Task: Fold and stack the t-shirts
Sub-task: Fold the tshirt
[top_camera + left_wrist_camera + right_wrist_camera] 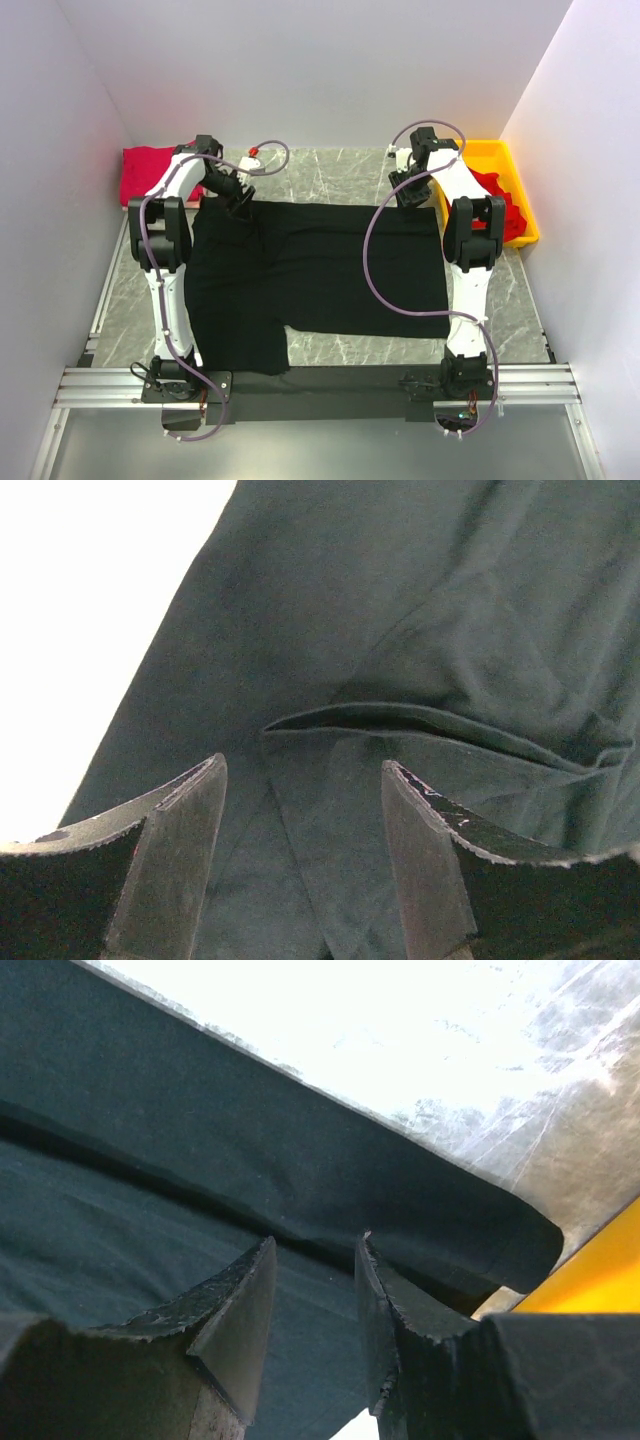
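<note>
Top external view has the black t-shirt point(320, 265) spread flat mid-worktop point(330, 170), long axis running 9 to 3 o'clock, its far edge under both released, empty hands: left hand point(238, 203) at the 10 o'clock corner, right hand point(407, 195) at 2 o'clock, equally near.

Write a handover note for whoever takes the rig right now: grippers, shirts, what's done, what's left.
Left gripper: open over the far-left corner of the black t-shirt, holding nothing.
Right gripper: fingers apart over the shirt's far-right hem, beside the yellow tray; no grip seen.
Black t-shirt: spread across the middle of the table, partly folded.
Red: one red shirt sits at the table's far-left corner and looks folded; more red shirts lie bunched in the tray.
Done: apparently that one red shirt.
Left: finish folding the black one, stack it, then do the tray's shirts.
</note>
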You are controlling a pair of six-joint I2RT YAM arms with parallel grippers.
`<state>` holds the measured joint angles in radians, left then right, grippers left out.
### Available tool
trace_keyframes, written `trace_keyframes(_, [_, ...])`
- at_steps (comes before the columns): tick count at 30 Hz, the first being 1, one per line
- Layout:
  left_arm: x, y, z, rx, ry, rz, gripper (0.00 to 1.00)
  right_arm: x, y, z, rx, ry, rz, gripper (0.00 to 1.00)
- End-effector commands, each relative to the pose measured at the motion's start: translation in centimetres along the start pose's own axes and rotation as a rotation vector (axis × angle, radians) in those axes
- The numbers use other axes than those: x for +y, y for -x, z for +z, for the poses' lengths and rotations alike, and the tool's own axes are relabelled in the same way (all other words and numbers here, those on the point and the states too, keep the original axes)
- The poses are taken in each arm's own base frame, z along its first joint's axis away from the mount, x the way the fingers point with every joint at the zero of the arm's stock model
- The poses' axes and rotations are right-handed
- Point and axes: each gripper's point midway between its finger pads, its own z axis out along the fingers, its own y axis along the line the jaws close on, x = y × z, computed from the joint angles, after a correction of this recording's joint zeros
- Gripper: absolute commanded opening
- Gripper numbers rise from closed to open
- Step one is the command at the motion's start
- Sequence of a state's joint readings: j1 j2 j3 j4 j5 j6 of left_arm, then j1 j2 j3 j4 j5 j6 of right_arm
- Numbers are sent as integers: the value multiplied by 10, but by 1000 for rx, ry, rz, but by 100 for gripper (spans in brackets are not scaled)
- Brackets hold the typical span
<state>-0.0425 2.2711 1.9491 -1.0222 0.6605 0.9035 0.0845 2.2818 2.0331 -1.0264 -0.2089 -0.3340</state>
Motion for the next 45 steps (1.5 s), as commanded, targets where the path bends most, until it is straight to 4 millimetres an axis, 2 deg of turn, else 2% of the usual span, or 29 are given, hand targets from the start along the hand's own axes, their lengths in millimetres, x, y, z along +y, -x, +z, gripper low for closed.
trace_keyframes(1, [-13,14,-6,-63,-65,137,68,2,9,-29,-57,-16,-24,45])
trace_keyframes(8, [-8,4,9,-65,-74,150,66,-1,11,-30,-55,-24,-27,45])
trace_keyframes(23, [-7,15,18,-138,-51,268,64,-2,8,-29,-42,-21,-24,45])
trace_keyframes(26, [-6,16,18,-140,-59,277,49,-2,6,-29,-36,-22,-23,45])
trace_keyframes(27, [-7,19,16,-145,-59,282,35,-1,7,-29,-40,-22,-25,44])
trace_keyframes(29, [-11,22,11,-157,-57,297,25,-2,5,-30,-38,-24,-21,44])
trace_keyframes(30, [-16,23,6,-160,-53,305,16,-2,5,-31,-40,-25,-21,45])
trace_keyframes(34, [-35,17,-11,-140,-70,328,1,-3,3,-32,-36,-30,-24,44])
trace_keyframes(41, [-79,-4,-41,-128,-91,353,1,-2,0,-34,-30,-30,-23,44])
trace_keyframes(45, [-112,-31,-47,-77,-130,359,1,-2,-4,-36,-18,-33,-33,43])
